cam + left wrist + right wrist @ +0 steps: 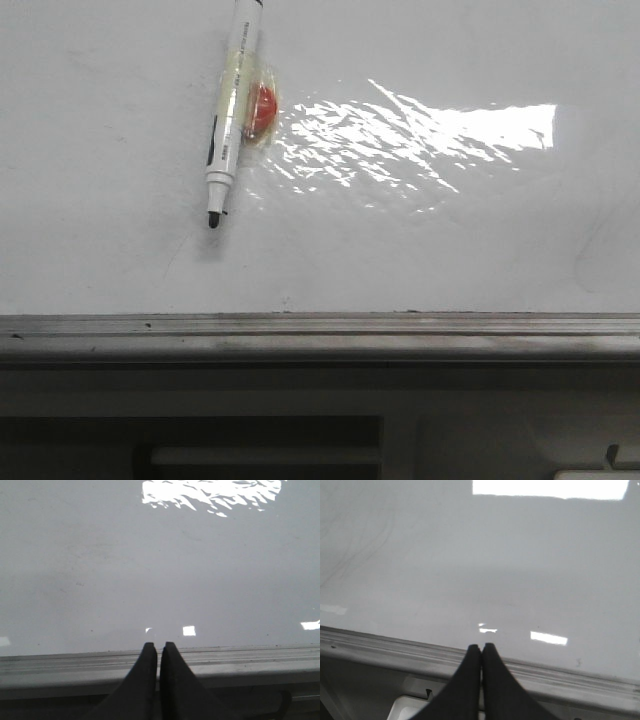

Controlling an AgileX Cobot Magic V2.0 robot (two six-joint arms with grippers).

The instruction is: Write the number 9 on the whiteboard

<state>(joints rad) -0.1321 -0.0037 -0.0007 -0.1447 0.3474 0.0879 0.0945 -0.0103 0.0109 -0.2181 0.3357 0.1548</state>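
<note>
The whiteboard (420,250) is a glossy white-grey board with glare patches and a grey metal rail (320,326) along its near edge. No drawn number 9 shows on it. A white marker (230,110) with a black tip lies uncapped on the board at upper left, with a red object (263,108) taped to it. My left gripper (158,645) is shut and empty over the rail (240,661). My right gripper (481,646) is shut and empty over the rail (385,650). Neither gripper shows in the front view.
Faint erased smudges mark the board in the right wrist view (350,550). Below the rail sits a dark frame with a white part (265,455). A bright glare patch (420,130) covers the board's upper middle.
</note>
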